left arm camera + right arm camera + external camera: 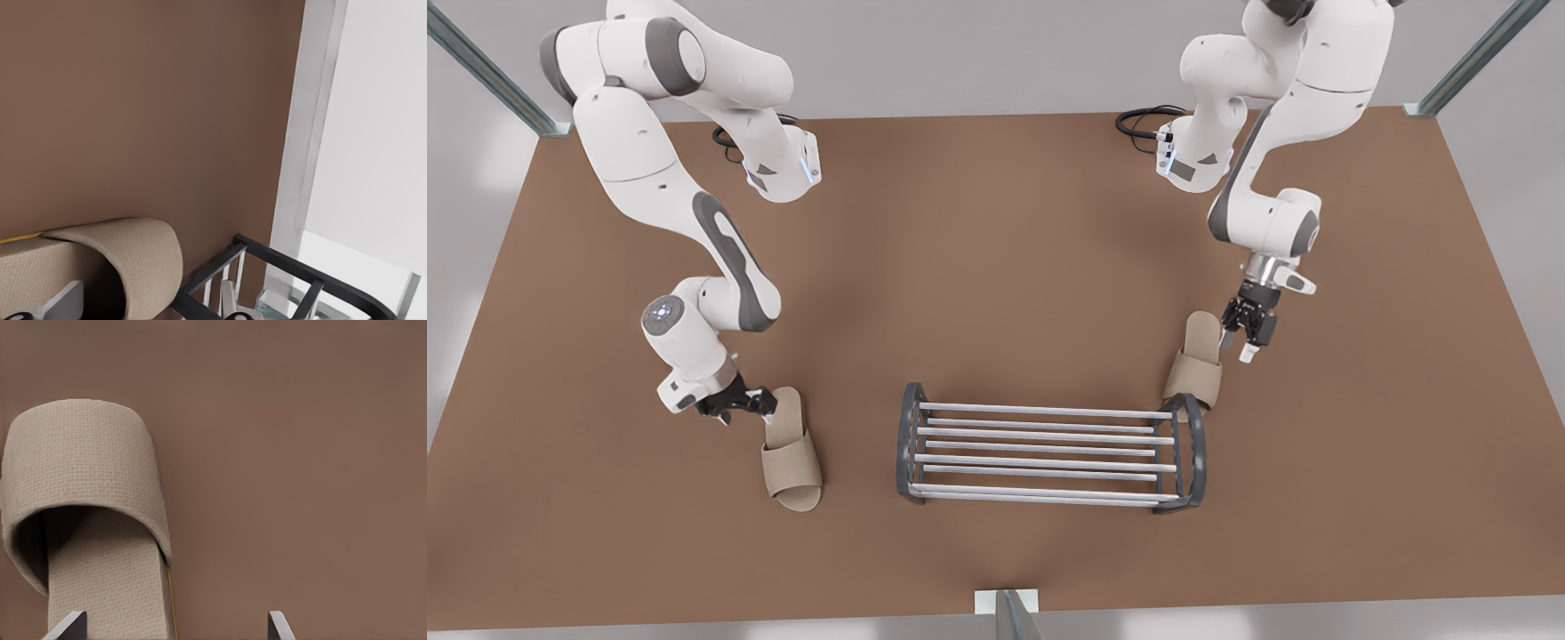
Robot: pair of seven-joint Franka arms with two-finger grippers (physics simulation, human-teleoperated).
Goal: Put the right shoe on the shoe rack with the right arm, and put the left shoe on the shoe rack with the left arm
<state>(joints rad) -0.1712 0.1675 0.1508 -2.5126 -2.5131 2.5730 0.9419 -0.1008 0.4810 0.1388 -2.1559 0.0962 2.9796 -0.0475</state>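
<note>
Both shoes flat on bench, none on shoe rack.
Right gripper at right shoe heel, fingers apart.
Left gripper beside left shoe, fingers apart.
Risk: left shoe's toe sits against rack end frame, so it may snag on lift. A heel-only pinch may let a shoe sag or slip.

Brown tabletop (matte, evenly lit) amid pale grey surroundings, metal corner posts.

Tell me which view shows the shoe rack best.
The front view: the whole shoe rack, rods and both ends. The left wrist view catches one dark end frame beside a slipper.
</note>
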